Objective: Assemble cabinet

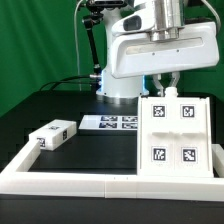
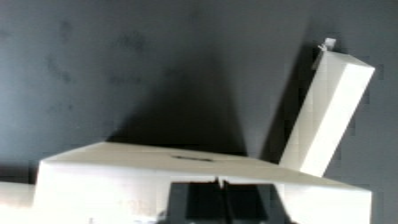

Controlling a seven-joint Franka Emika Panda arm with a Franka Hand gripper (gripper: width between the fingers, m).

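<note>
The white cabinet body [image 1: 172, 131] stands at the exterior view's right and shows two tall tagged doors. My gripper [image 1: 166, 88] hangs right over its far top edge. In the wrist view the two dark fingers meet with only a thin line between them, so the gripper [image 2: 217, 192] is shut, just at a white face of the cabinet [image 2: 143, 165]. I cannot tell if it touches. A small white tagged block [image 1: 52, 133] lies apart on the black table at the exterior view's left.
The marker board [image 1: 110, 122] lies flat between the block and the cabinet. A long white rail [image 1: 100, 185] borders the table's near side. The arm's white base [image 1: 118, 85] stands behind. A long white bar [image 2: 326, 105] rises beside the cabinet in the wrist view.
</note>
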